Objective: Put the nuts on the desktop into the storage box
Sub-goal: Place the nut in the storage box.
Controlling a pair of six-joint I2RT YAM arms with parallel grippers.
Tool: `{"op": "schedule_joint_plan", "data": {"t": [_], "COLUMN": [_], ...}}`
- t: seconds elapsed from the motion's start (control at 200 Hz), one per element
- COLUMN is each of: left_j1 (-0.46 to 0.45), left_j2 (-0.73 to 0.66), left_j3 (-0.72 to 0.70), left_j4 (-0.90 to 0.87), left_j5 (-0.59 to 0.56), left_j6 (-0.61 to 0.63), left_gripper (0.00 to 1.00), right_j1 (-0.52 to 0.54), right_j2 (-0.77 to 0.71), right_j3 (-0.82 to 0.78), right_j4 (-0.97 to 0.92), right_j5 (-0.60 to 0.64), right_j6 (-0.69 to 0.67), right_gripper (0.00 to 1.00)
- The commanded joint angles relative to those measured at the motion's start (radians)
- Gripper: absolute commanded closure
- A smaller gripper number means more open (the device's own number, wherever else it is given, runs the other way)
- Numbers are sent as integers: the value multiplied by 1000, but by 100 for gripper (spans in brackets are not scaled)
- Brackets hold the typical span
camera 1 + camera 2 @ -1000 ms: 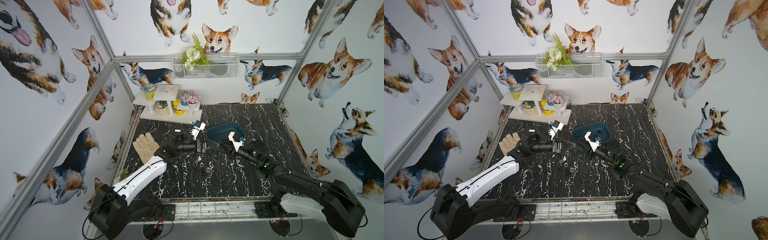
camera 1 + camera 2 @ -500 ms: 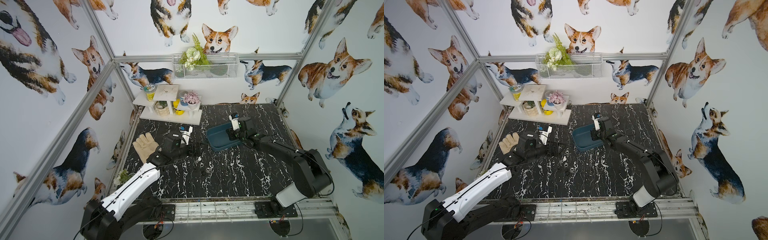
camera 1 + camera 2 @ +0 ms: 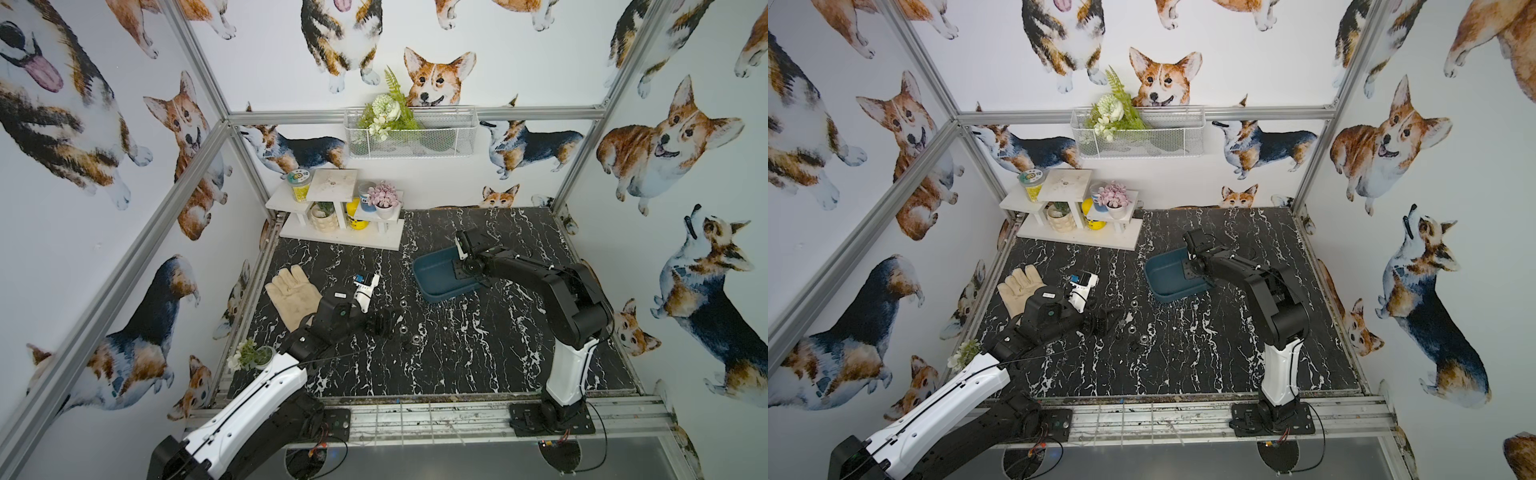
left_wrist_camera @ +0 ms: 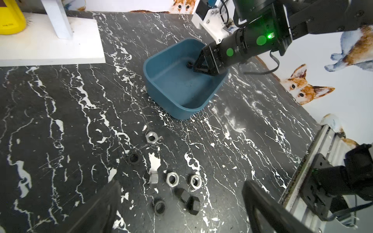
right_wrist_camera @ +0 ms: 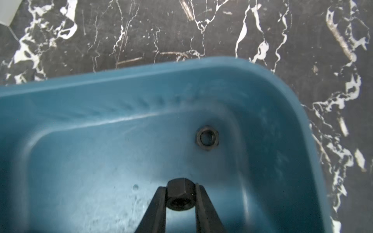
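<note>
A black hex nut [image 5: 180, 198] is pinched between the tips of the right pincer [image 5: 180, 188], low inside the walls of the teal storage box [image 5: 141, 76]; holding it that deep probably keeps its drop short, so it does not bounce back out. A second dark nut [image 5: 207, 138] already lies flat on the box floor near a rounded corner. Eight more nuts [image 4: 172, 179] lie loose on the black marble bench [image 4: 60, 100], clustered near the box but apart from it; four are silver and four black, some flat, some tipped on edge. The left pincer [image 3: 386, 322] is spread wide and hangs low over that cluster, a finger on either side of it in the left wrist view; it looks placed to take the next nut while the right arm unloads. By this count the job is early: one nut in, one ready to release, eight to fetch. A beige work glove [image 3: 293, 297] lies on the bench beside the left arm, clear of the nuts.
</note>
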Motion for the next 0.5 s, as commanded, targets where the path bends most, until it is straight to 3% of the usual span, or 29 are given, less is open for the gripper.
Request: {"op": "schedule_joint_plan", "data": {"t": [0.0,0.24,0.495], "left_j1": [0,0,0], "left_j2": [-7,-10,14], "left_j3": [-11,-43,-38], "left_j4": [3,23,-6], "left_j5": [-48,-45,-70], "left_j6": [35,18,5], "left_gripper": [0,0,0], "right_j1": [1,2,1], "right_j2": [36,112,142], "right_j3": [43,116,144], "right_j4": [-29,-53,-51], "right_j5": [-1,-3,11], "right_j6": [14,2,-8], "right_gripper": [78,77,68]}}
